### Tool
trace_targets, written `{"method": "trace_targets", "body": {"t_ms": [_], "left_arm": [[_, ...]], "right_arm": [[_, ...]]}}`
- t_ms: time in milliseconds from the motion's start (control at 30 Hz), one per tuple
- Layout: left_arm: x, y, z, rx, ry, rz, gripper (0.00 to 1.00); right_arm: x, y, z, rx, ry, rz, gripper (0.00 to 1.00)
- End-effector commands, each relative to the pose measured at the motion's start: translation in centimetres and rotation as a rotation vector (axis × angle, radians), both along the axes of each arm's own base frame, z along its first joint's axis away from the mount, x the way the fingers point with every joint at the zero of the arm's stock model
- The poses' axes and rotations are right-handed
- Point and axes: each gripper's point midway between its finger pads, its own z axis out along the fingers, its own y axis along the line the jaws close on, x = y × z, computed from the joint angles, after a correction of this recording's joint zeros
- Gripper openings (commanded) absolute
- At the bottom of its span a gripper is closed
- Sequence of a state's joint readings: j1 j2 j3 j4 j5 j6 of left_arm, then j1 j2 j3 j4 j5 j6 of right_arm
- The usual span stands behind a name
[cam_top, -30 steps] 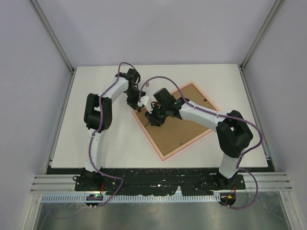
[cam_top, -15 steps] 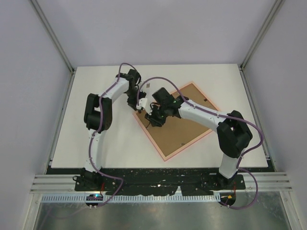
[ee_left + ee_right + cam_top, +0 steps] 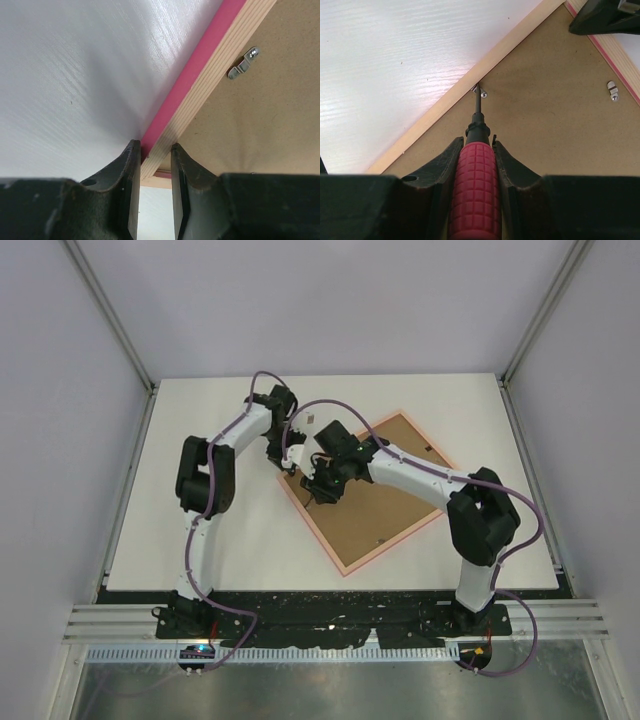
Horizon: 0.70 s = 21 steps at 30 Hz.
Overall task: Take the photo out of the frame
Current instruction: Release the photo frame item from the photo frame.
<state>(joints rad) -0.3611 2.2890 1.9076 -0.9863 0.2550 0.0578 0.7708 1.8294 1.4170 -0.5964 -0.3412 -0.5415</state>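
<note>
White table (image 3: 470, 410) at centre; pale lilac walls (image 3: 320, 300) at 9, 12 and 3 o'clock; aluminium posts (image 3: 110, 315) at 11 and 1; metal rail (image 3: 330, 622) at 6. Soft, even light.

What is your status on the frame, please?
Left gripper clamped on the frame near its corner. Right gripper holds a red-handled screwdriver, tip at a metal clip. Frame face down, backing board in place; photo hidden.

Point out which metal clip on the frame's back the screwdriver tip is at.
The clip against the bare wooden edge, at the screwdriver tip; the other clip sits by the pink-edged side.
</note>
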Motion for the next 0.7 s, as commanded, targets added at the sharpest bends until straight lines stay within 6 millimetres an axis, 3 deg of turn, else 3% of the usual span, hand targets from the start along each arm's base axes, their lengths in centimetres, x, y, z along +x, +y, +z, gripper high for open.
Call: {"method": "trace_targets", "body": {"t_ms": [0, 667], "left_arm": [[1.7, 0.3, 0.8, 0.059, -0.105, 0.042, 0.00], [2.0, 0.7, 0.7, 0.096, -0.131, 0.054, 0.00]], "right_arm": [[-2.1, -1.1, -0.6, -0.071, 0.085, 0.031, 0.08], [-2.7, -2.6, 0.7, -0.126, 0.148, -0.001, 0.08]]}}
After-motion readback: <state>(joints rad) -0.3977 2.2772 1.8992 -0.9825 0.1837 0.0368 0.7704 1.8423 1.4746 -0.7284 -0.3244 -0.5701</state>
